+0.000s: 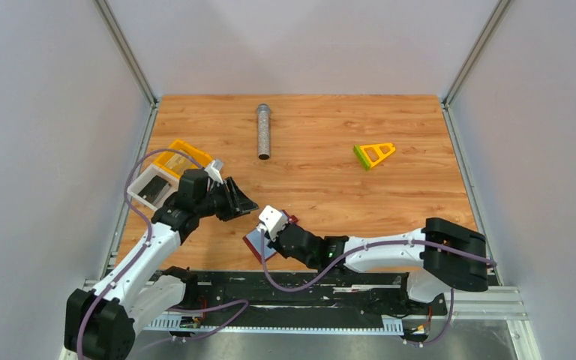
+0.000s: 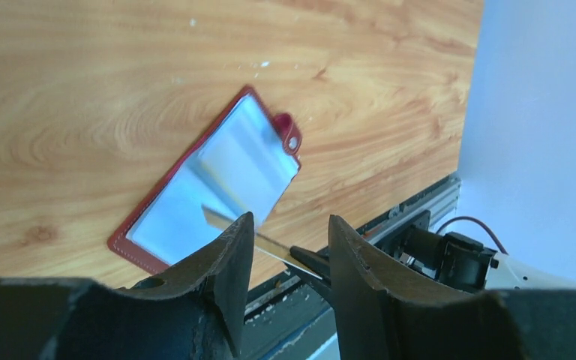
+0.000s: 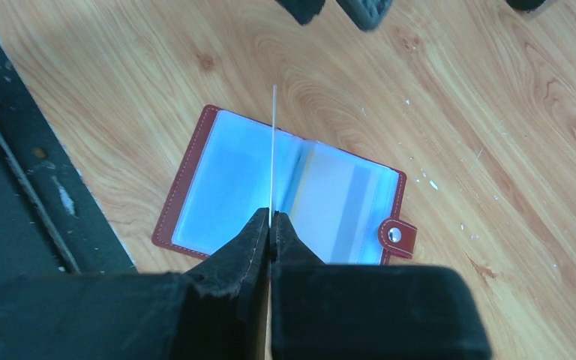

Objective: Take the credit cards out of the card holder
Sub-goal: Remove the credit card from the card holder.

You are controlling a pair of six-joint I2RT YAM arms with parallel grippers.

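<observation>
Wood table (image 1: 330, 127) carries the card holder (image 3: 225, 180), open flat. My right tool (image 3: 271, 225) pinches a credit card (image 3: 273, 150) edge-on over it; my left tool (image 2: 291, 225) stands parted nearby.

Top view high, looking down on whole table (image 1: 420, 127); wrist views close, angled down (both share card holder (image 3: 217, 187))

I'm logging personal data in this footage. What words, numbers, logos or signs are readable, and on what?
None can be read.
card holder: no print visible on rim, pockets or snap tab.
credit card in the right end effector: seen almost edge-on, face unreadable.
</observation>
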